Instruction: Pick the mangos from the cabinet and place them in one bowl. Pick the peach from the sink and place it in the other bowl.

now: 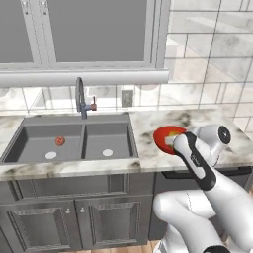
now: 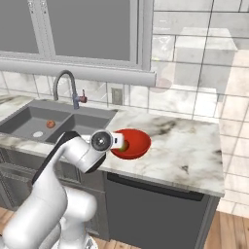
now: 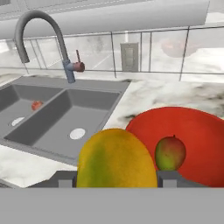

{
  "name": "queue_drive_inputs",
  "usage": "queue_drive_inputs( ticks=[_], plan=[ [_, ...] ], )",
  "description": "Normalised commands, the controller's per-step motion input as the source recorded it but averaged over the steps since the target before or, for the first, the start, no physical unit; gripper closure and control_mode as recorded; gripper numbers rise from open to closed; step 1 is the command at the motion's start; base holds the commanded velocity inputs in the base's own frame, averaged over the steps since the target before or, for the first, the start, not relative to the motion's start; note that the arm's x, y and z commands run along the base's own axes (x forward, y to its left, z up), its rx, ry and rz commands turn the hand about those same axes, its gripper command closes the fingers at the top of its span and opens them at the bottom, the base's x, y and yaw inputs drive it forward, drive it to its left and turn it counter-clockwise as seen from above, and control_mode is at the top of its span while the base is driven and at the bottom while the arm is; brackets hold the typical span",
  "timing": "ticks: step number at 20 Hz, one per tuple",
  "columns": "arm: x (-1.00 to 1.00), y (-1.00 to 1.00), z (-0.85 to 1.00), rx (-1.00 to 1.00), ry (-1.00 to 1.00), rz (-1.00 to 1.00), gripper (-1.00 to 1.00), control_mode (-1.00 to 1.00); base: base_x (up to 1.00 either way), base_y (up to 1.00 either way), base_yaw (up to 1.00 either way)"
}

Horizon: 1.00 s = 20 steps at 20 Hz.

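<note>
The counter is marbled stone and runs under a tiled wall.

The sink is set into the counter's left part: two dark basins, each with a pale drain, and a curved tap with a red handle behind the divider.

The arm reaches forward over the counter edge, just right of the sink.

The red bowl stands on the counter beside the sink. A red-green mango lies inside it (seen in the hand view).

The gripper is closed on the yellow mango, with a dark fingertip visible at either side of the fruit. The fruit is held at the bowl's near rim.

The peach lies on the floor of the left basin, near its drain and well apart from the gripper.
</note>
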Motion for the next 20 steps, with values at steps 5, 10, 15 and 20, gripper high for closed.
queue_drive_inputs(
  ticks=[5, 10, 15, 20],
  plan=[
    [0.34, -0.18, -0.09, 0.00, 0.00, -0.03, 1.00, -1.00, 0.00, 0.00, 0.00],
    [0.20, -0.30, -0.12, 0.00, 0.01, 0.00, 1.00, -1.00, 0.00, 0.00, 0.00],
    [0.27, -0.23, -0.17, 0.00, 0.04, 0.00, 1.00, -1.00, 0.00, 0.00, 0.00],
    [0.30, -0.20, -0.17, 0.00, 0.04, 0.00, 1.00, -1.00, 0.00, 0.00, 0.00]
  ],
)
